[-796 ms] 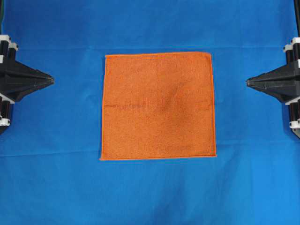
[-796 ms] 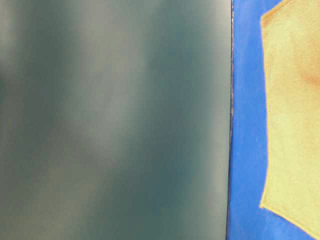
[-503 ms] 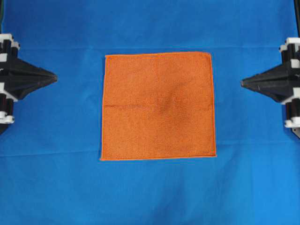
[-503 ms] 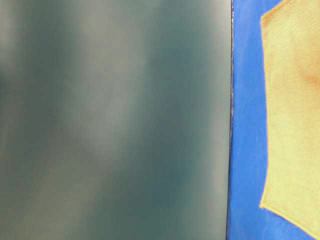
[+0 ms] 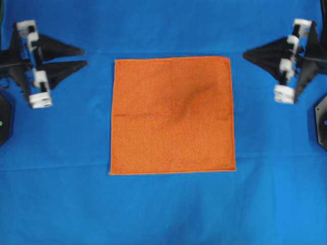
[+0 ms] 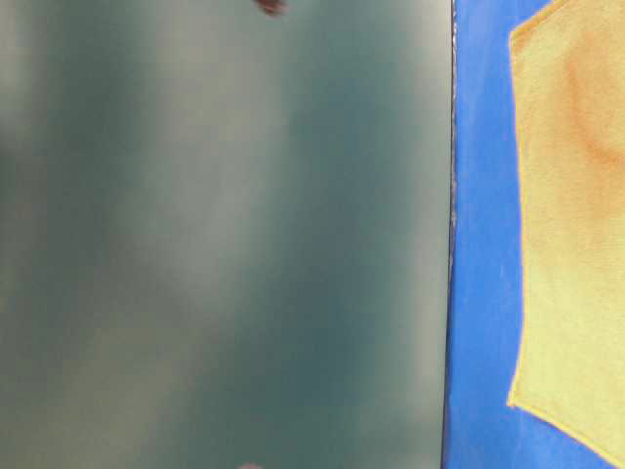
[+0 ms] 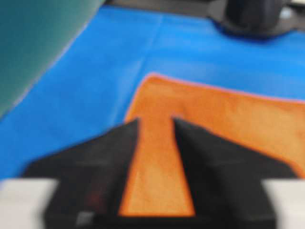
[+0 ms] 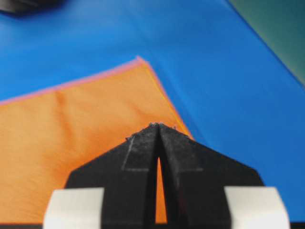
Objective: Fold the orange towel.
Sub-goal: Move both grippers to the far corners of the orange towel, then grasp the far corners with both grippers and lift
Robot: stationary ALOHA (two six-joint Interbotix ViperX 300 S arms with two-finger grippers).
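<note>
The orange towel (image 5: 172, 115) lies flat and square on the blue covering, with a faint crease across its middle. At the upper left my left gripper (image 5: 85, 57) is open, its tips pointing at the towel's top-left corner and a short way short of it. My right gripper (image 5: 244, 53) is shut at the upper right, its tip just short of the top-right corner. The left wrist view shows the towel (image 7: 224, 119) between and beyond the spread fingers of the left gripper (image 7: 155, 120). In the right wrist view the right gripper (image 8: 159, 125) sits over the towel's (image 8: 81, 138) edge. The table-level view catches the towel (image 6: 576, 225) at the right.
The blue table covering (image 5: 163, 209) spreads past the towel on all sides. Black arm bases stand at the left edge (image 5: 4, 120) and right edge (image 5: 321, 120). A dark green surface (image 6: 225, 234) fills most of the table-level view.
Both grippers have swung down and inward toward the towel's top corners. The left jaws have opened; the right stay shut. The towel has not moved.
</note>
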